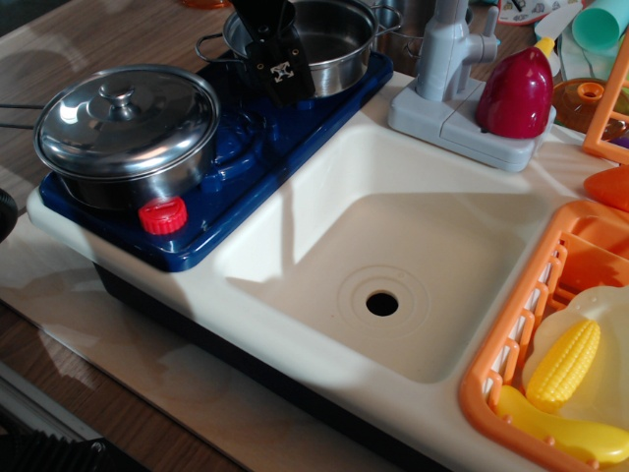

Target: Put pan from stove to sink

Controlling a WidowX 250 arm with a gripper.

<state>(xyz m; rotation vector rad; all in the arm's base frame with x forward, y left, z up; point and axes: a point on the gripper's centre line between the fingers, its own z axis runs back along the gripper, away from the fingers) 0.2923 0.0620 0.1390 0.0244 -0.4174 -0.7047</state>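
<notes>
The pan (329, 44), a wide shiny steel pot with wire loop handles, sits on the far burner of the dark blue stove (257, 147). My black gripper (272, 51) has come down from the top edge over the pan's near-left rim. One finger (282, 71) with a white mark hangs outside the pan's wall and the other sits at the rim above it. The jaws look open and hold nothing. The cream-white sink (393, 246) with a dark drain hole lies to the right of the stove.
A steel pot with a knobbed lid (126, 126) sits on the near burner beside a red knob (162, 214). A grey tap (454, 69) and a dark red toy (516, 93) stand behind the sink. An orange dish rack (531, 324) holding yellow corn (565, 362) is at the right.
</notes>
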